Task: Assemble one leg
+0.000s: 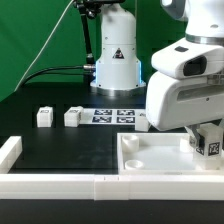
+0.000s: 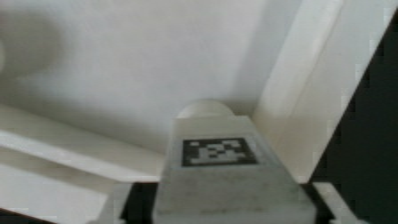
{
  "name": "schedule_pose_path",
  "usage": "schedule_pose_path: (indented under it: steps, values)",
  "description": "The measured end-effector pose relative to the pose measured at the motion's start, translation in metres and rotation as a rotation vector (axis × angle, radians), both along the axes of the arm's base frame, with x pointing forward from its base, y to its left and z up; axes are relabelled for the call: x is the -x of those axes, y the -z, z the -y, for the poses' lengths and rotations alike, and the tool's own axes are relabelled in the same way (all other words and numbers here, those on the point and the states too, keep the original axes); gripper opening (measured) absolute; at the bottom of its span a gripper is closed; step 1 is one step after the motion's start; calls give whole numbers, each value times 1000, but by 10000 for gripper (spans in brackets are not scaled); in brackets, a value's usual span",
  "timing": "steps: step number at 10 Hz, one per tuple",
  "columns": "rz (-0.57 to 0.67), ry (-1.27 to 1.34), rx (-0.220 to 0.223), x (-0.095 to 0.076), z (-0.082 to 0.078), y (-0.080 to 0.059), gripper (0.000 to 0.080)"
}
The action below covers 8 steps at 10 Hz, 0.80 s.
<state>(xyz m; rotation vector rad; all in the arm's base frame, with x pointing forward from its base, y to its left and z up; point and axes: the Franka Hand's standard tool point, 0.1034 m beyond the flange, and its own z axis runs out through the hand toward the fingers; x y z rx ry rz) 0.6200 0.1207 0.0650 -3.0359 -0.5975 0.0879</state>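
My gripper (image 1: pixel 206 141) is shut on a leg (image 1: pixel 211 146), a small white block with a black-and-white tag, and holds it over the near right corner of the white square tray (image 1: pixel 150 157) in the exterior view. In the wrist view the leg (image 2: pixel 217 150) fills the gap between my dark fingers (image 2: pixel 141 199), its rounded tip pointing at the tray's floor (image 2: pixel 107 80) beside the raised wall (image 2: pixel 299 80). Whether the tip touches the tray is hidden. Two more legs (image 1: pixel 44 116) (image 1: pixel 72 117) stand on the black table at the exterior view's left.
The marker board (image 1: pixel 112 115) lies behind the tray near the robot base (image 1: pixel 115 60). Long white border rails (image 1: pixel 60 185) run along the front, with a short piece (image 1: pixel 10 150) at the exterior view's left. The held leg and my fingers hide some of the tray's right part.
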Motion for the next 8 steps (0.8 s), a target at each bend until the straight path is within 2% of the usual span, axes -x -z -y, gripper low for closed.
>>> schedule_pose_path:
  steps: [2, 5, 8]
  values:
    - [-2, 94, 4, 0, 0, 0, 290]
    - [-18, 494, 17, -1, 1, 0, 290]
    - [-11, 757, 25, -4, 9, 0, 291]
